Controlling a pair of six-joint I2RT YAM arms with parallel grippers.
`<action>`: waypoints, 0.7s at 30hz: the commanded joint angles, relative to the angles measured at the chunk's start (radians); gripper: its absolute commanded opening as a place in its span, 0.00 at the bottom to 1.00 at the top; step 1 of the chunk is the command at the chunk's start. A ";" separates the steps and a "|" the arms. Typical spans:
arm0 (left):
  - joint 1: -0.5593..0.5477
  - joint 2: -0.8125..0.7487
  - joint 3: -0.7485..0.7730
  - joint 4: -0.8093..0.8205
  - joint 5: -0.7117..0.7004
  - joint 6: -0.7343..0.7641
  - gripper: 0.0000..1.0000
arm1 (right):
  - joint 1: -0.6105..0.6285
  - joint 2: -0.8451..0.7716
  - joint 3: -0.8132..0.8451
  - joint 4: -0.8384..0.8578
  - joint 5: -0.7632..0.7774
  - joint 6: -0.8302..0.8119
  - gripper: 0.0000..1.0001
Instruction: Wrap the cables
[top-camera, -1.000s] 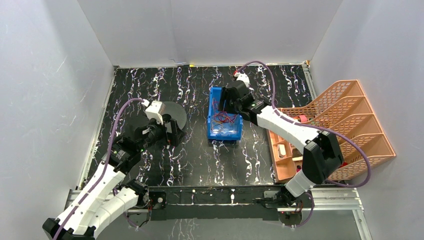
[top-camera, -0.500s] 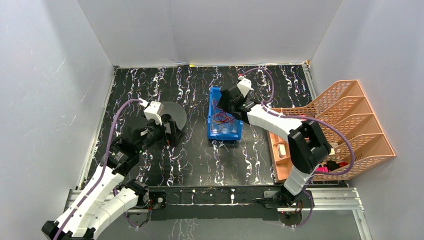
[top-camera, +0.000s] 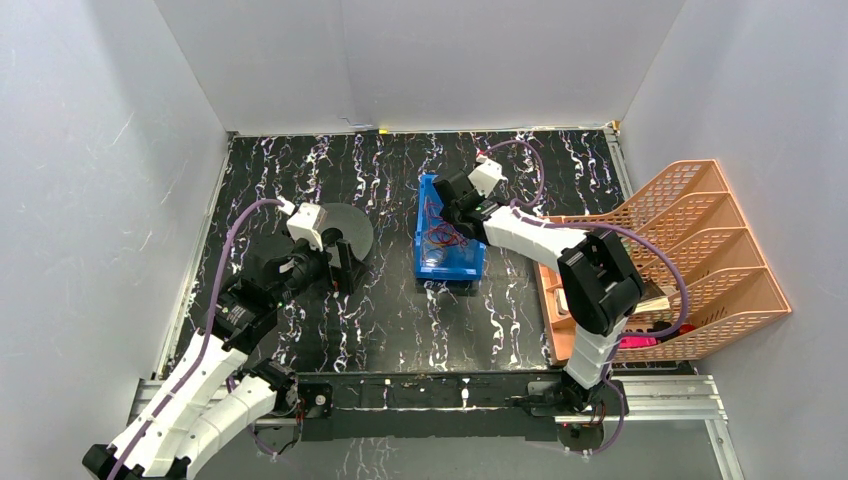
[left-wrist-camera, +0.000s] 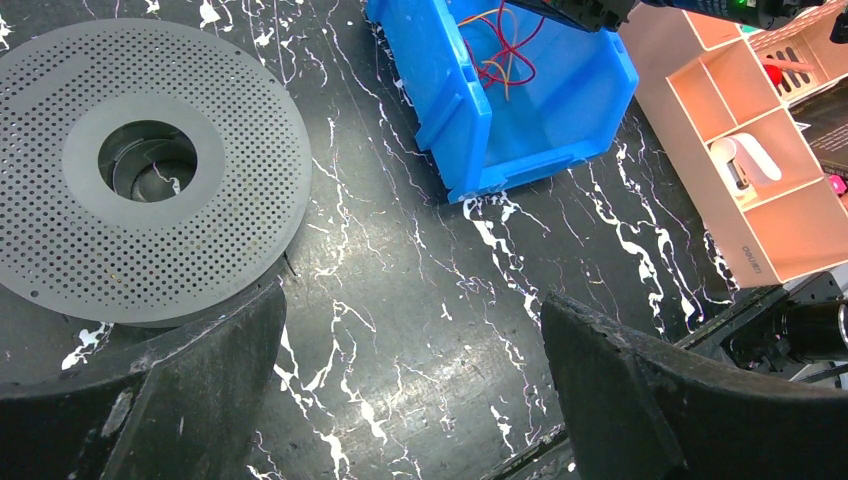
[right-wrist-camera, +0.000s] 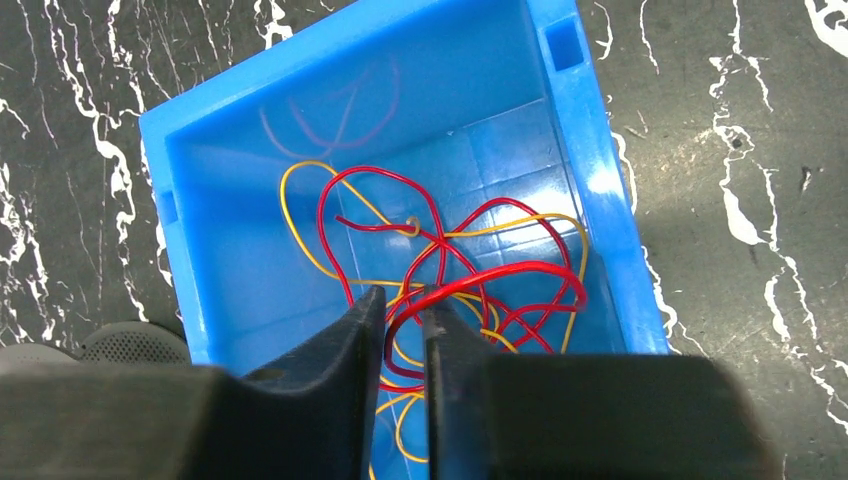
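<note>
The cables, a tangle of red (right-wrist-camera: 480, 275) and yellow (right-wrist-camera: 300, 230) wires, lie in a blue bin (right-wrist-camera: 590, 180) at mid-table (top-camera: 450, 262). My right gripper (right-wrist-camera: 405, 300) reaches down into the bin. Its jaws are narrowly apart, and a loop of the red cable runs through the slim gap between them. From above, the right gripper (top-camera: 447, 215) hangs over the bin's far half. My left gripper (left-wrist-camera: 412, 300) stands wide open over bare table with nothing between its fingers. It is left of the bin (left-wrist-camera: 520, 120), and the cables (left-wrist-camera: 503, 50) show inside that bin.
A grey perforated disc (left-wrist-camera: 150, 160) with a central hole lies beside the left gripper (top-camera: 345, 265). An orange file rack (top-camera: 690, 240) and a compartment tray (left-wrist-camera: 760, 170) holding small items stand to the right of the bin. White walls enclose the table.
My right gripper has moved toward the bin's far end and lowered into it. Its jaws have narrowed around the red cable loop. The left arm has barely moved.
</note>
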 joint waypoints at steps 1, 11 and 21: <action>-0.004 -0.014 -0.005 -0.002 0.006 0.014 0.98 | -0.001 -0.007 0.045 0.061 0.059 0.007 0.16; -0.004 -0.014 -0.004 -0.005 -0.002 0.016 0.98 | 0.000 -0.160 0.024 0.116 0.084 -0.081 0.00; -0.003 -0.012 -0.004 -0.008 -0.007 0.016 0.98 | 0.000 -0.327 0.059 0.144 0.035 -0.160 0.00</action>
